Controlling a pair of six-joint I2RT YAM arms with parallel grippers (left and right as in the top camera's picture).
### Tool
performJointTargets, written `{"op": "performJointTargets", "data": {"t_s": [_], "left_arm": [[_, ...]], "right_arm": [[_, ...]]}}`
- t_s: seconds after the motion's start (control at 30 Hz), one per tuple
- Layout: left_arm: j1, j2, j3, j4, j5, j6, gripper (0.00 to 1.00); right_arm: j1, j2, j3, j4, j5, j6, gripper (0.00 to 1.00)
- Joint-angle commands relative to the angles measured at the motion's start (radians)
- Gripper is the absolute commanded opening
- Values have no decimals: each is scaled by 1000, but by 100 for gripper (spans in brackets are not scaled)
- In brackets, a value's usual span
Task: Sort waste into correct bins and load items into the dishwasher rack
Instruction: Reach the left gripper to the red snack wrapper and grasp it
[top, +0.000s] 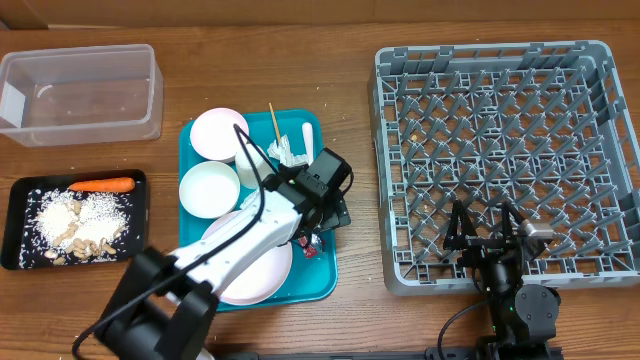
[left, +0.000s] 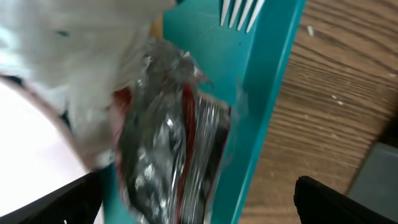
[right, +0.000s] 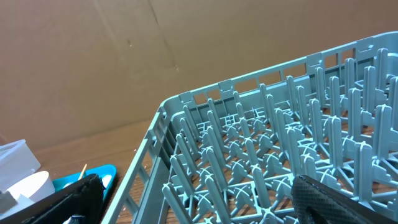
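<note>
L fingers (left: 56, 202) open over wrapper (left: 168, 149), prob. pre-grasp; next lower, pinch, move to clear tub (top: 80, 92); R fingers (right: 56, 199) open, idle.

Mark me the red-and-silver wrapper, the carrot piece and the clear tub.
wrapper (left: 168, 143): left wrist view, on its crinkled silver middle.
carrot piece (top: 102, 184): overhead view, midway along its length.
clear tub (top: 90, 105): overhead view, on its bare floor.

A flat teal tray (top: 318, 278) sits on the wooden table (top: 300, 60) (brown grain, pale flecks); behind stands what looks like cardboard (right: 112, 68).
</note>
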Motion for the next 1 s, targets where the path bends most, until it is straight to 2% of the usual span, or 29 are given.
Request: {"op": "performJointTargets", "data": {"t_s": [0.0,0.23,0.4,0.5,0.6,0.63,0.73,0.8,0.97], "left_arm": [[-1,26,-11,12,2,-2,99],[-1,26,-11,4,-18,3,88],[-1,26,-11,0,-18,5,61],[-1,26,-11,-19,-30,5,56],[-1,26,-11,-34,-40,5,47],[-1,26,-11,-36,-40,5,38],[-1,25,-8,-39,-39,5,25],[-1,21,3,-54,-37,5,4],[-1,8,76,-154,-36,6,4]], "right_arm": [[-6,-12,-10,6,13,-3,100],[-6,-12,-10,6,13,-3,100],[-6,-12,-10,6,13,-3,100],[-6,-12,-10,6,13,-3,100],[-6,-12,-10,6,13,-3,100],[-6,-12,-10,6,13,-3,100],[-6,-12,-10,6,13,-3,100],[-6,-12,-10,6,13,-3,100],[-6,-12,-10,6,13,-3,100]]}}
